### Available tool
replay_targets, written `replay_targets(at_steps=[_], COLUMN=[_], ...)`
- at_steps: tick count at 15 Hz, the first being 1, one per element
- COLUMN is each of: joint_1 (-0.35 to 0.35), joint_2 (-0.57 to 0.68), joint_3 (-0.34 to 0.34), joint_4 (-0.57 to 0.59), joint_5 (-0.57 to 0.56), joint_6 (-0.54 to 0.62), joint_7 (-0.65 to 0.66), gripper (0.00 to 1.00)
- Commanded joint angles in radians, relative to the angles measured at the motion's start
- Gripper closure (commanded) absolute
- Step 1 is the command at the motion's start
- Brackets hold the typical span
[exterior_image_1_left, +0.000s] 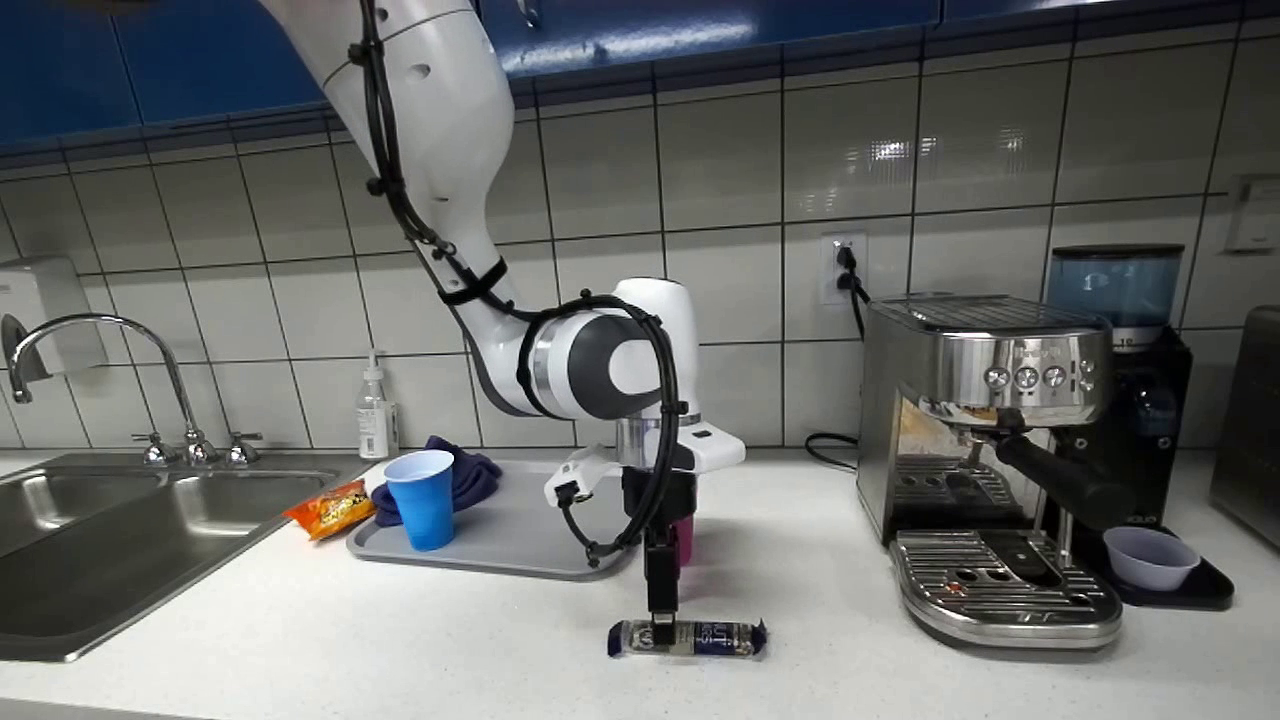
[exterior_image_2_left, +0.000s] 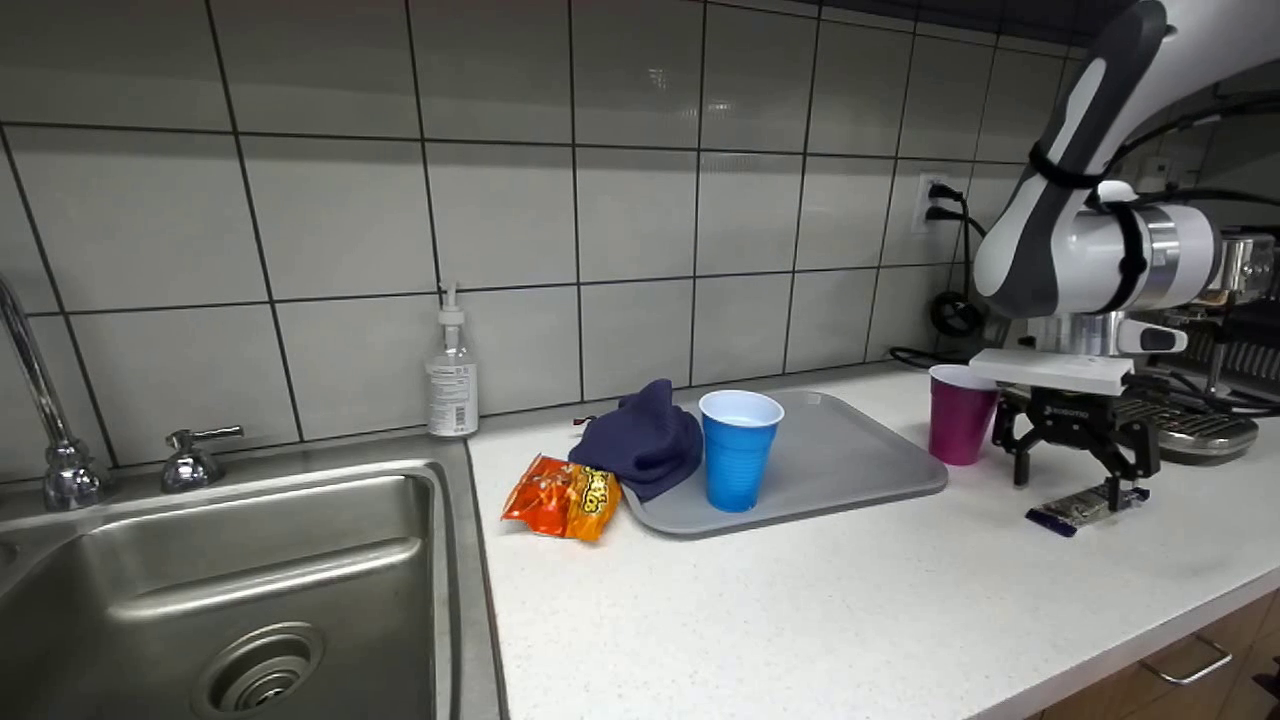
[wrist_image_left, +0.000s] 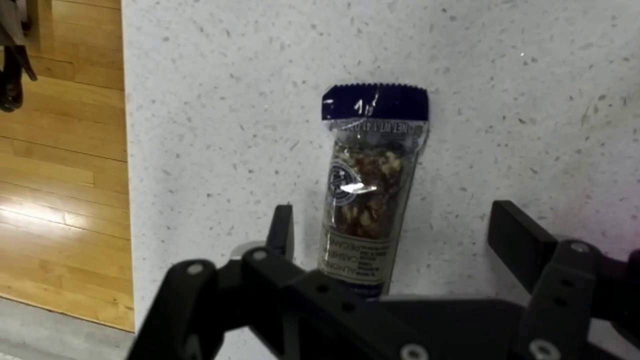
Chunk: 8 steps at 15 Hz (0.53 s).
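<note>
A clear-wrapped nut bar with dark blue ends lies flat on the counter in both exterior views. In the wrist view the nut bar lies between the spread fingers, nearer the left finger, with a gap on each side. Its lower end is hidden behind the gripper. My gripper is open, empty and low over the bar; it also shows in both exterior views. A magenta cup stands upright just behind the gripper; it is mostly hidden in an exterior view.
A grey tray holds a blue cup and a dark blue cloth. An orange packet lies beside it, near the sink. An espresso machine stands to one side. The counter edge drops to a wooden floor.
</note>
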Motion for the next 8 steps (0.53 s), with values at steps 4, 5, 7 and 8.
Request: replay_targets(at_steps=[4,5,7,8], joint_1=[-0.016,-0.016,-0.018,-0.018], joint_2=[-0.005,-0.005,-0.005,-0.006], joint_3=[-0.012,-0.015,-0.021,-0.023], joint_4=[0.001,0.001,-0.002,-0.004], joint_5=[0.007,0.006,0.006,0.005], joint_6=[0.000,0.001,0.005,0.004], joint_7=[0.012,0.013,0.013,0.012], gripper=[0.00,0.00,0.00,0.00])
